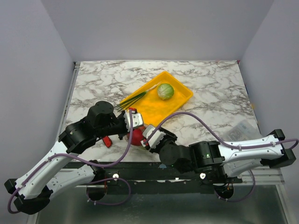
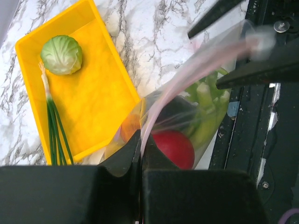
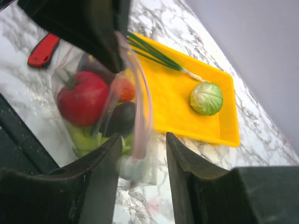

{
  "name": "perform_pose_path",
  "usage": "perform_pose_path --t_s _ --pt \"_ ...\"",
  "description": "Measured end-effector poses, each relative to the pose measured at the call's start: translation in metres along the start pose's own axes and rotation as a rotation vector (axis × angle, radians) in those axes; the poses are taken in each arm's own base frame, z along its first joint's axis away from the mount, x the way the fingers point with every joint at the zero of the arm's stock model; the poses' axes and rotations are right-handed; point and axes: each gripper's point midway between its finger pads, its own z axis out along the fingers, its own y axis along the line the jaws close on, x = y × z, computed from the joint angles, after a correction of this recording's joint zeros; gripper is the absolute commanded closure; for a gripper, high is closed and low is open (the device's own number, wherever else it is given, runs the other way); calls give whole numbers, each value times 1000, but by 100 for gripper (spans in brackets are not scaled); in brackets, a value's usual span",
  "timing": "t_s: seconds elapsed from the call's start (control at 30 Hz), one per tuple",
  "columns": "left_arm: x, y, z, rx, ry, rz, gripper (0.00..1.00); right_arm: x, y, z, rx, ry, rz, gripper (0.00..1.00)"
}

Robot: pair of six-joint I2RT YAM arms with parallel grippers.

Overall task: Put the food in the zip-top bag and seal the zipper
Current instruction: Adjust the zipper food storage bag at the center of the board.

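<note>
The clear zip-top bag (image 1: 137, 135) hangs between my two grippers near the table's front edge. It holds a red tomato (image 2: 175, 147), a dark eggplant (image 3: 120, 117) and pale-green leek pieces (image 2: 205, 114). My left gripper (image 2: 140, 147) is shut on one end of the pinkish zipper strip (image 2: 187, 77). My right gripper (image 3: 142, 161) is open, its jaws either side of the strip's other end, where a whitish slider (image 3: 131, 167) sits. The green cabbage (image 1: 165, 91) and green onions (image 1: 135, 99) lie in the yellow tray (image 1: 180, 103).
A red-handled tool (image 1: 107, 140) lies on the marble left of the bag. A small clear packet (image 1: 239, 131) lies at the right edge. The tray stands just behind the bag. A black frame rail (image 2: 243, 140) runs along the table's front.
</note>
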Motion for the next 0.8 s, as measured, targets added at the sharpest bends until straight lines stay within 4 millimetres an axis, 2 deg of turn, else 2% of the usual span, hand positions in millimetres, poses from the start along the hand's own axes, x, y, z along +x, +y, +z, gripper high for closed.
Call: perform_pose_path --t_s 0.03,0.07,0.1,0.13,0.17,0.27,0.33,0.37,0.57,0.7,0.8 --pt "0 -1 0 2 2 -1 100 -1 -5 0 25 -10 1 63" --pt "1 -1 0 6 2 -4 100 -3 -10 -2 42 -22 12 71" --pt "1 -2 0 9 4 -6 100 -6 -16 -4 55 -36 25 84" --pt "2 -3 -1 10 6 -7 97 -10 -20 -7 61 -51 41 95" --pt "2 -3 -1 12 7 -8 91 -15 -26 -10 66 -72 72 99" --pt "1 -6 -3 22 3 -10 52 -25 -36 -19 55 -115 133 99" --pt "-2 -8 -6 28 -5 -19 36 -30 -37 -24 17 -137 158 100" --pt "-5 -9 -8 33 -12 -21 31 -31 -37 -27 -5 -146 170 100" --pt "-36 -19 -15 110 -95 -40 26 -45 -23 -43 -183 -186 250 99" --pt "-59 -27 -14 183 -159 -43 26 -46 -16 -50 -242 -180 302 99" --pt "-68 -39 -9 253 -190 -26 26 -44 -11 -52 -268 -167 334 99"
